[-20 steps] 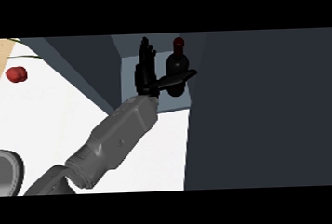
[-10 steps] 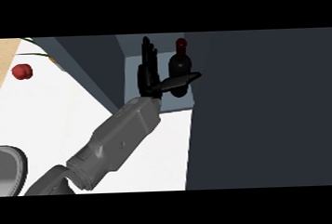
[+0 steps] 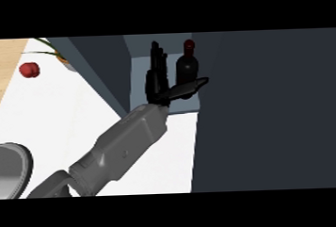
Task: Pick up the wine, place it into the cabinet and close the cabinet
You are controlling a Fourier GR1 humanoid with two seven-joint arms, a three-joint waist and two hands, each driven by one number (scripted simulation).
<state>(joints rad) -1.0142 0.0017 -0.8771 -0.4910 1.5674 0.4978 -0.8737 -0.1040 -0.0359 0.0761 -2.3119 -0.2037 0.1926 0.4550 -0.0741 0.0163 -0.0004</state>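
Note:
A dark wine bottle point(image 3: 188, 70) with a red cap stands upright inside the cabinet's pale opening point(image 3: 141, 57). My left hand point(image 3: 158, 82) is just left of it, fingers straight up along the bottle's side. The thumb point(image 3: 187, 88) sticks out to the right, across the bottle's lower part. The fingers do not curl round the bottle, so the hand is open. My grey forearm point(image 3: 123, 145) comes in from the lower left. The right hand does not show.
A large dark cabinet panel point(image 3: 268, 107) fills the right side, close to the bottle. On the white counter point(image 3: 52, 114) sit a red apple point(image 3: 29, 70), a green plant point(image 3: 54, 51) and a grey round dish point(image 3: 6, 170) at the left edge.
The whole scene has slid a little right in view; the apple now shows further in. The hand stays open beside the standing bottle.

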